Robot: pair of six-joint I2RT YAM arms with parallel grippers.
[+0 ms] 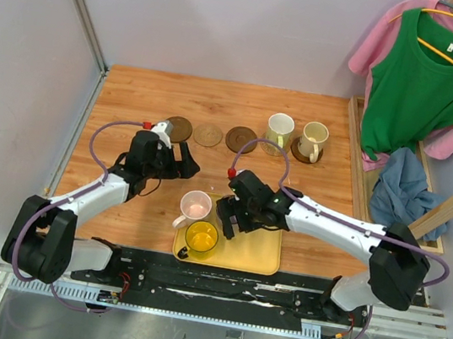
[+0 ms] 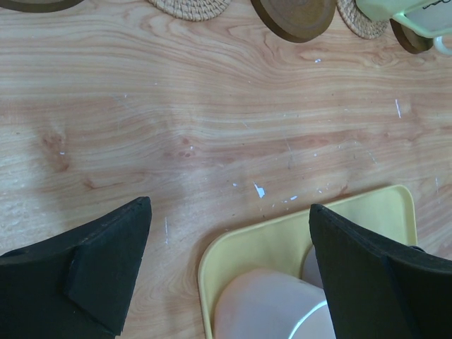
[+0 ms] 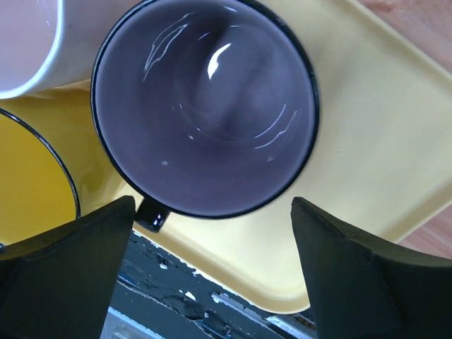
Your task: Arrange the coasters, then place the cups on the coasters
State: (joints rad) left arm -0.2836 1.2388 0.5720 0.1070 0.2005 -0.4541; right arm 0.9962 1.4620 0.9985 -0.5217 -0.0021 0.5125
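Observation:
Along the back of the table lie a dark brown coaster (image 1: pixel 179 128), a tan coaster (image 1: pixel 208 135) and another dark brown coaster (image 1: pixel 241 139). A pale green-white cup (image 1: pixel 279 131) and a cream cup (image 1: pixel 313 140) stand on two more coasters. On the yellow tray (image 1: pixel 252 254) stand a pink cup (image 1: pixel 195 206), a yellow cup (image 1: pixel 201 238) and a purple-grey cup (image 3: pixel 205 106). My right gripper (image 3: pixel 212 261) is open just over the purple-grey cup, whose handle (image 3: pixel 152 214) is near one finger. My left gripper (image 2: pixel 229 261) is open above the table, beside the pink cup (image 2: pixel 268 307).
The tray's near rim (image 3: pixel 233 272) overhangs the black rail at the table's front edge. Clothes hang on a wooden rack (image 1: pixel 427 80) at the right. A metal post and wall (image 1: pixel 81 3) bound the left side.

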